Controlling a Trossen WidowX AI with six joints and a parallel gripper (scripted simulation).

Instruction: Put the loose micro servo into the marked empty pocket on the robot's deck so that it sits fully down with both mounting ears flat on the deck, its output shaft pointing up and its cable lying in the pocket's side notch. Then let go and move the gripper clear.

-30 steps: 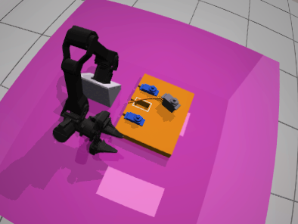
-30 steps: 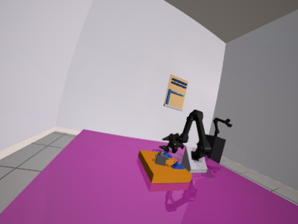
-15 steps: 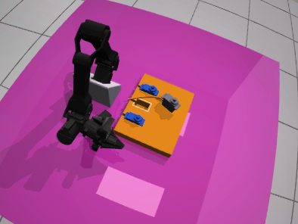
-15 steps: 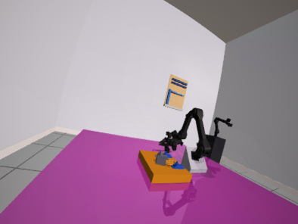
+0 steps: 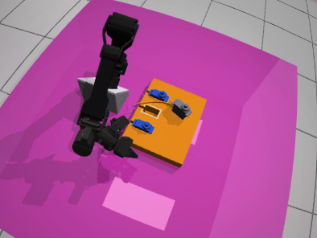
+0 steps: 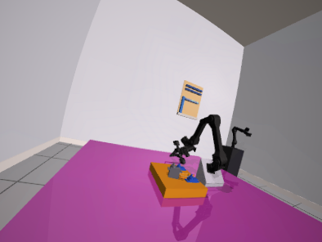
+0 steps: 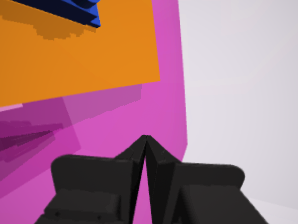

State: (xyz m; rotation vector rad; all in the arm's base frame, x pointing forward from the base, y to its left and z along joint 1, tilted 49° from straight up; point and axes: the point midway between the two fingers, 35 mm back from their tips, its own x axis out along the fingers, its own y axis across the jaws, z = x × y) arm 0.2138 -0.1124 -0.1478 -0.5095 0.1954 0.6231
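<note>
1. The claw (image 5: 129, 152) is closed on nothing, beside the orange deck's (image 5: 161, 141) near-left edge.
2. The white-outlined pocket (image 5: 151, 109) lies between two blue servos.
3. The grey servo (image 5: 182, 108) rests tilted on the deck, right of the pocket; its cable is hard to trace.

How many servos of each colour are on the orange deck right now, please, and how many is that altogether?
Blue servos: 2, one at the deck's far edge and one nearer the gripper
Grey servos: 1, lying loose on the orange deck beside the marked pocket
Total: 3 servos
</note>
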